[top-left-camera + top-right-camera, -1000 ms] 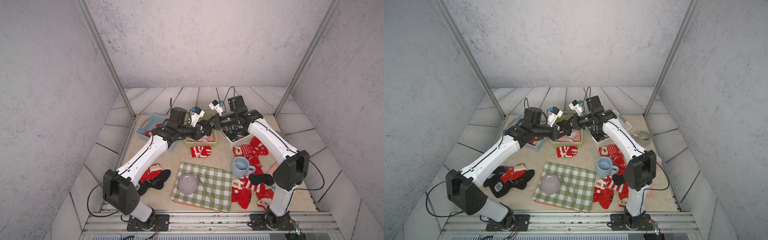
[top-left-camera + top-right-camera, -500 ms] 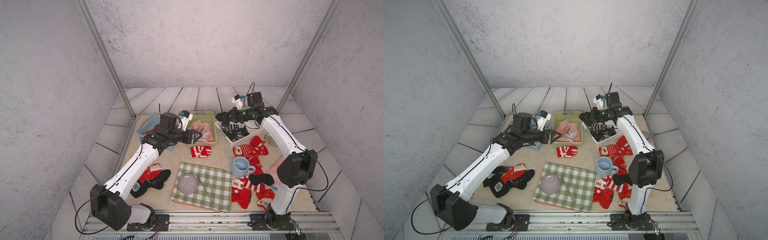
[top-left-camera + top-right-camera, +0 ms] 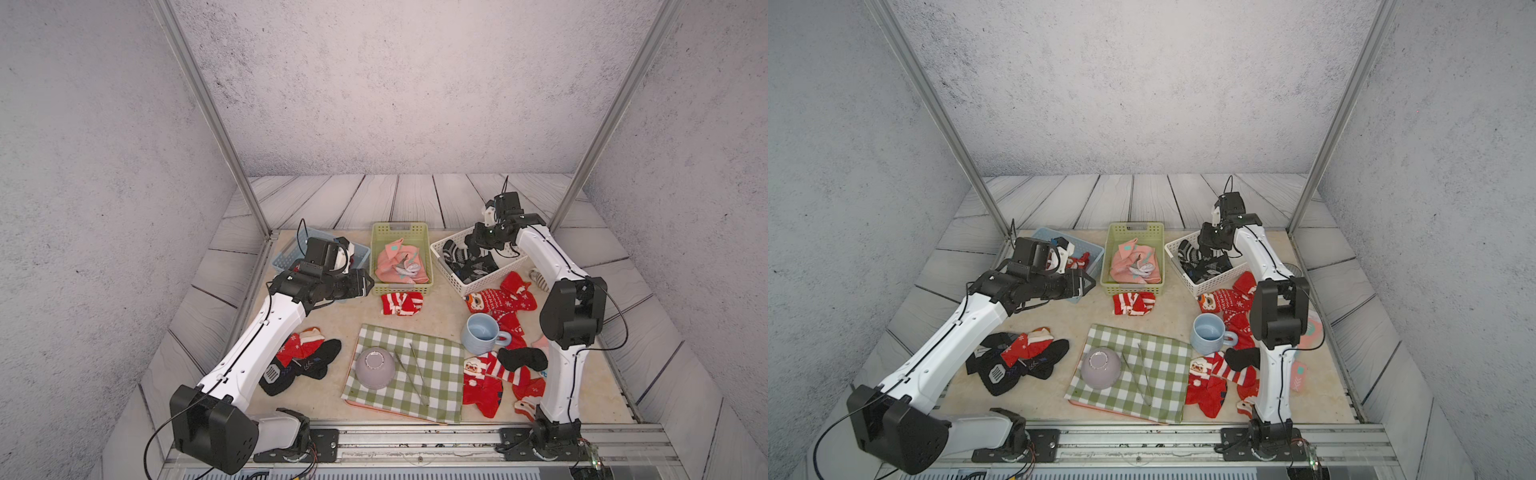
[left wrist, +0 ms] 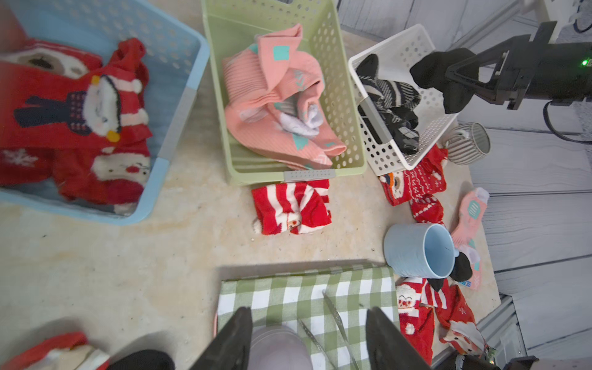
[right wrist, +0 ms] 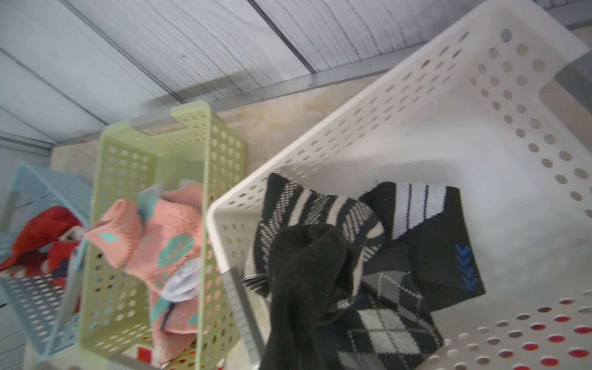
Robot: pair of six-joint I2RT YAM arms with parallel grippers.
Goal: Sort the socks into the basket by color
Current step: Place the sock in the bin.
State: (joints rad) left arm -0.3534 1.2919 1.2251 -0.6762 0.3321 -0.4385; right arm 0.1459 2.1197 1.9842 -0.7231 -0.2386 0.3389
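Observation:
My left gripper [image 4: 307, 317] stands open and empty just in front of the blue basket [image 3: 362, 252], which holds red socks [image 4: 80, 112]. Pink socks [image 3: 401, 264] lie in the green basket [image 3: 401, 227]. My right gripper [image 3: 477, 246] is shut on a black sock [image 4: 429, 69] that hangs over the white basket [image 3: 478, 286], above other black and grey-striped socks [image 5: 426, 230]. A red striped sock [image 3: 401, 302] lies in front of the green basket. More red socks [image 3: 503, 299] lie at the right, and black and red ones [image 3: 303, 361] at the front left.
A green-and-white checked cloth [image 3: 432, 365] at the front carries an upturned grey bowl [image 3: 375, 368] and metal tongs [image 3: 417, 374]. A blue mug [image 3: 480, 332] stands among the right-hand socks. A small striped cup [image 4: 471, 142] sits beside the white basket.
My left gripper opened over the green basket, left the black sock to my right gripper and drew back left. My right arm swung from the green basket to over the white one, still holding the black sock.

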